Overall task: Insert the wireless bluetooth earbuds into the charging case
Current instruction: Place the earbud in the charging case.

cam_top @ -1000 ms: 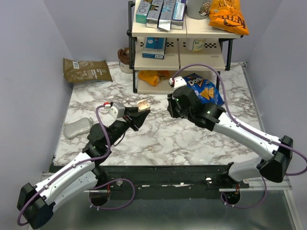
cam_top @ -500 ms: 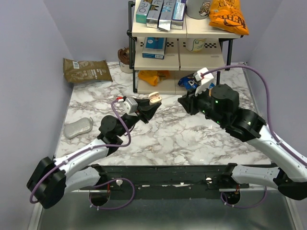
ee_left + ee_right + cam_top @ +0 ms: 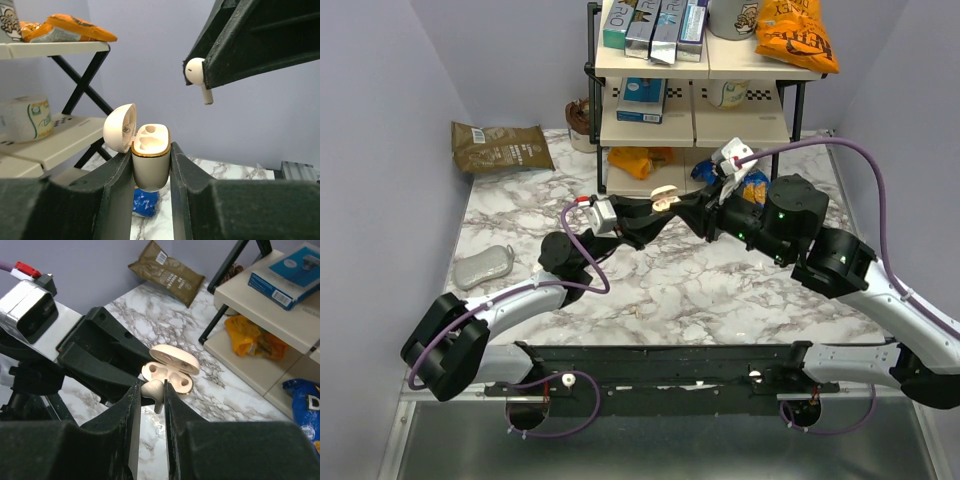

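near the far left corner of the marbled surface point(image 3: 660, 290) lies a brown snack bag point(image 3: 502, 146); a grey rounded object point(image 3: 483, 266) lies by the left edge. the left jaws are closed on the charging case point(image 3: 151, 155), clamping its lower body from both sides. the case is held upright in the air over the middle of the surface, toward the far edge. its lid stands open, hinged to one side, and two sockets are exposed inside a gold rim. the right jaws grip one cream-white earbud point(image 3: 152, 389) by its head, stem pointing down. the earbud is close above the open case and not touching it. a shelf rack point(image 3: 695, 120) stands at the far edge, with a blue chip bag point(image 3: 752, 186) at its foot.
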Action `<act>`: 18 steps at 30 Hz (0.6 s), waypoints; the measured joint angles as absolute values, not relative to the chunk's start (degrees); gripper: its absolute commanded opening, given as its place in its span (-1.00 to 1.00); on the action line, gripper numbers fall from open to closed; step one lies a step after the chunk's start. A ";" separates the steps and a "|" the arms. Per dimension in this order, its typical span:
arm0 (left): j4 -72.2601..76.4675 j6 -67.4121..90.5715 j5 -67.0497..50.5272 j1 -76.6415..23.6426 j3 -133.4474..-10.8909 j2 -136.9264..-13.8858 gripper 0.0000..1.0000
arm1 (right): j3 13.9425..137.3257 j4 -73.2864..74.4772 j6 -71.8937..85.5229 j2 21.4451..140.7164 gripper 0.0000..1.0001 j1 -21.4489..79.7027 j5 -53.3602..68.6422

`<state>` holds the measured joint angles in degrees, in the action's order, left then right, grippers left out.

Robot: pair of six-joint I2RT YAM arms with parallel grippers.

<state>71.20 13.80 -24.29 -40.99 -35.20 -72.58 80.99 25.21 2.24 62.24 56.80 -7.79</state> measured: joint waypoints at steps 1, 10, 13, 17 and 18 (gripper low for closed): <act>71.94 14.04 -24.77 -40.99 -35.53 -72.86 -1.00 | 81.43 25.02 2.02 62.70 -0.99 57.10 -7.77; 73.56 14.83 -26.63 -40.99 -35.88 -73.21 -1.00 | 84.20 24.14 0.30 66.37 -0.99 58.17 -7.81; 73.65 14.85 -26.72 -40.99 -35.88 -73.21 -1.00 | 84.38 23.70 -0.56 67.24 -0.99 58.33 -7.86; 73.56 14.85 -26.72 -40.99 -35.90 -73.21 -1.00 | 84.36 23.51 -1.41 68.14 -0.99 58.41 -8.08; 73.45 14.85 -26.72 -40.99 -35.92 -73.21 -1.00 | 84.36 23.40 -1.56 68.25 -0.99 58.43 -8.12</act>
<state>73.45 14.85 -26.72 -40.99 -35.92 -73.21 84.36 23.40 -1.56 68.25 58.43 -8.12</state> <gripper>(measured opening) 0.366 0.284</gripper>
